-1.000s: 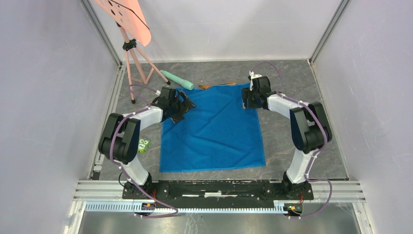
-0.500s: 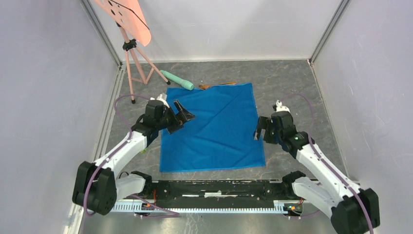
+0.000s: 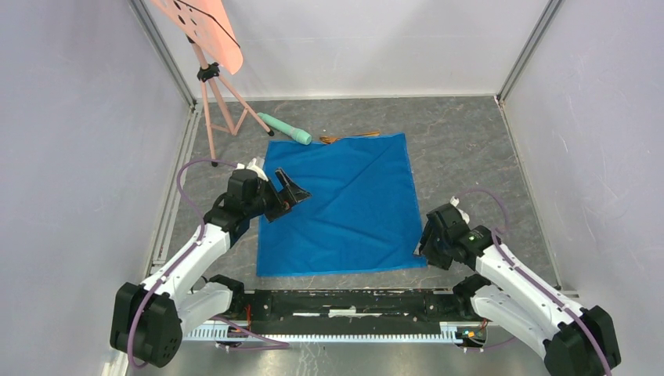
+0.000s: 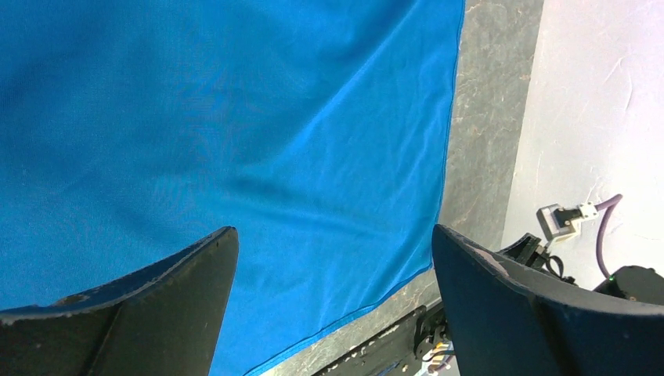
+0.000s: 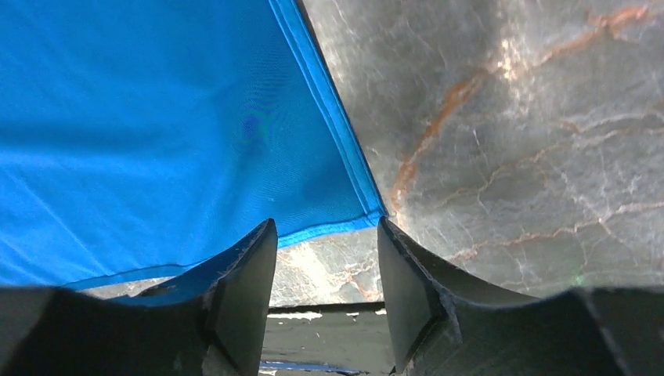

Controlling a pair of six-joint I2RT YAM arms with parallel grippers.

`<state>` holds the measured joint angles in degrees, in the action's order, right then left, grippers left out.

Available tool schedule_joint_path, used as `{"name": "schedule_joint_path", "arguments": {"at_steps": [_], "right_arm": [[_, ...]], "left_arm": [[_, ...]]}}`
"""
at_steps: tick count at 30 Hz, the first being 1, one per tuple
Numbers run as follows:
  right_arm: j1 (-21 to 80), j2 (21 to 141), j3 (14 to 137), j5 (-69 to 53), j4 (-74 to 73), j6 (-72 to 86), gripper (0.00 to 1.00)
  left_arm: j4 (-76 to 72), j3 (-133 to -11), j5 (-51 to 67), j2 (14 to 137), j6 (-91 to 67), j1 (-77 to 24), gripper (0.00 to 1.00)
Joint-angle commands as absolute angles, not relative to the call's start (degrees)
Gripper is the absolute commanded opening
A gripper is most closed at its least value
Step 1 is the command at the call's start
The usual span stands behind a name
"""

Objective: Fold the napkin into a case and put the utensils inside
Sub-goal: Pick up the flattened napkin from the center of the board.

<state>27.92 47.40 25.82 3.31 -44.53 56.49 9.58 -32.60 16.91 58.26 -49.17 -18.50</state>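
My left hand (image 3: 294, 193) hangs spread wide above the left side of the napkin (image 3: 348, 211), holding nothing. I judge it waits there to take that side once a fold begins. Beyond it, at the far left corner of the cloth, lies a green cylinder (image 3: 283, 128), which is no part of this job.

The napkin lies flat and unfolded in the middle of the worktop (image 3: 478, 149), so no case exists yet. The utensils (image 3: 354, 136) lie along its far hem. They are too small for me to tell the spoon from its partner, or whether they touch the cloth.

My right hand (image 3: 424, 244) sits low at the near right corner, fingers partly apart and gripping nothing. Bare worktop shows in the gap, with the corner just ahead of it, probably lined up for a pinch. I cannot tell whether my fingertips touch the surface.
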Motion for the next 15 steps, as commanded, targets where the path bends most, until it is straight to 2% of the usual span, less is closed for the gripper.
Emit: {"name": "schedule_joint_path", "arguments": {"at_steps": [1, 15], "right_arm": [[31.1, 48.4, 26.0, 7.3, -47.5, 65.4, 0.56], [33.9, 56.3, 30.0, 11.0, -49.9, 70.0, 0.56]], "left_arm": [[9.1, -32.6, 18.2, 55.9, -46.5, -18.8, 0.99], [8.7, -31.7, 20.2, 55.3, -45.1, -18.9, 0.99]]}}
